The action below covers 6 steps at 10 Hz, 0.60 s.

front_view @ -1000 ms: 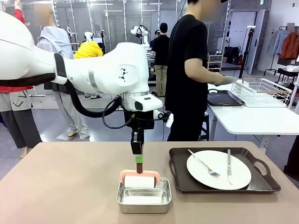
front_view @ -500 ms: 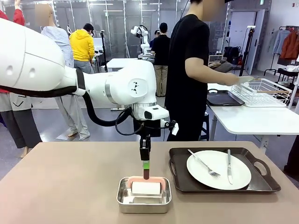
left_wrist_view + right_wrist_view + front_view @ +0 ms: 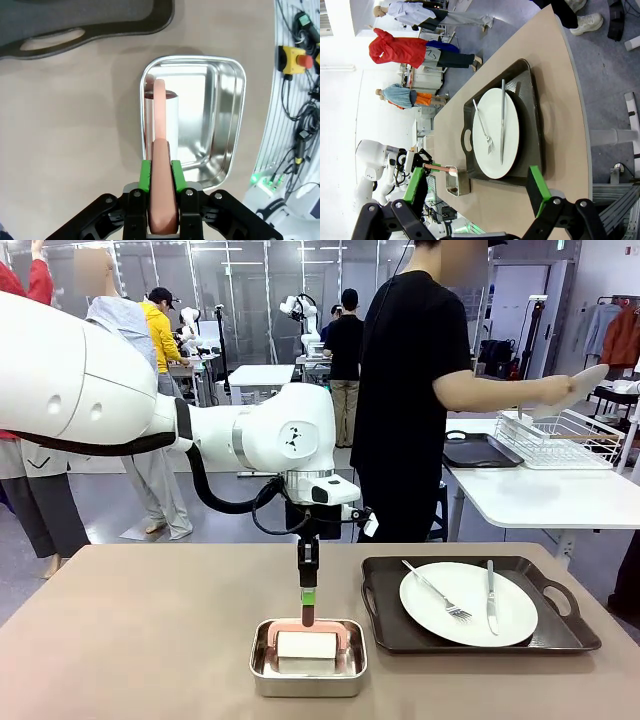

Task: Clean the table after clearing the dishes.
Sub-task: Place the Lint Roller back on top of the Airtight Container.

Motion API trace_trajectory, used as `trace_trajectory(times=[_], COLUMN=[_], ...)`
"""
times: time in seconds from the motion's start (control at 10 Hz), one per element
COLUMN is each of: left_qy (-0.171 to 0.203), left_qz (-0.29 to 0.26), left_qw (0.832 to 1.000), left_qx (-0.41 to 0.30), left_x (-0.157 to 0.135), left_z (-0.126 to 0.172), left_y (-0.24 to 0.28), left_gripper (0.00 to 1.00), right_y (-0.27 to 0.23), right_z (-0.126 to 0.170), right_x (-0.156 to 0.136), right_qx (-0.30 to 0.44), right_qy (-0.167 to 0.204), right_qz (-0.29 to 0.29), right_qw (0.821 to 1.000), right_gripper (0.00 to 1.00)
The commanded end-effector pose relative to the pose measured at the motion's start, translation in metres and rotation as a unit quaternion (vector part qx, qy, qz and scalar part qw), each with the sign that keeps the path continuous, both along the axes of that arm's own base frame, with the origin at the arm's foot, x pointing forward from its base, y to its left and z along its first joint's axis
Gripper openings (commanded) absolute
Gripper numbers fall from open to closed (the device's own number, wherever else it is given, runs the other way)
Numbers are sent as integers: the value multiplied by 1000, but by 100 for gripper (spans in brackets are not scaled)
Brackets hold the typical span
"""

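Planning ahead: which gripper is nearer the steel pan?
Left. The left gripper sits above the steel pan, shut on the roller handle; the right gripper is open, beyond the tray.

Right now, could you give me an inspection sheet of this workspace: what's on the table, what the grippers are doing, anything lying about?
Surface: brown table; no spills seen.
Job's things: one tray with a white plate, fork and knife, not yet cleared.
Clutter: steel pan with a pink-handled roller inside it.
Grippers: left gripper shut on the roller's handle; right gripper open, holding nothing.
Cables: black cable looped under the left arm; loose wires and a red stop button past the table's edge.
Surroundings: a person at a white side table holds a second plate over a wire rack.
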<state>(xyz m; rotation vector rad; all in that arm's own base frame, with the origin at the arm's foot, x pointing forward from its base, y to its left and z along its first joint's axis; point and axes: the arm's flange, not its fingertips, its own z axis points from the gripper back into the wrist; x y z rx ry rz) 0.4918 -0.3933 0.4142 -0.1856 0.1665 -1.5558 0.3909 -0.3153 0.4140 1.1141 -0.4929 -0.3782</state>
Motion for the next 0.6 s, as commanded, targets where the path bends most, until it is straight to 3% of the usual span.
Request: trace_trajectory(times=[0.0,0.1,0.2,0.3,0.4,0.5], left_qy=[-3,1,-2,-5,-8,-9], left_qz=[13,14,17,18,19,20], left_qw=[1000,1000,1000,1000,1000,1000], left_qx=[17,16,10,3,2,-2], left_x=[10,12,12,12,12,14], left_z=[-6,-7,-4,1,5,7], left_y=[-7,-7,-4,-2,0,2], left_gripper=[21,63,63,100,68,100], right_y=[1,1,1,1,1,1], right_z=[1,1,1,1,1,1], right_x=[-3,-3,-3,-3,-3,-3], right_qx=[0,0,0,0,0,0], right_qy=[-4,-4,-4,-4,-4,-4], right_qz=[1,1,1,1,1,1], right_qw=[1000,1000,1000,1000,1000,1000], right_gripper=[100,100,100,100,100,100])
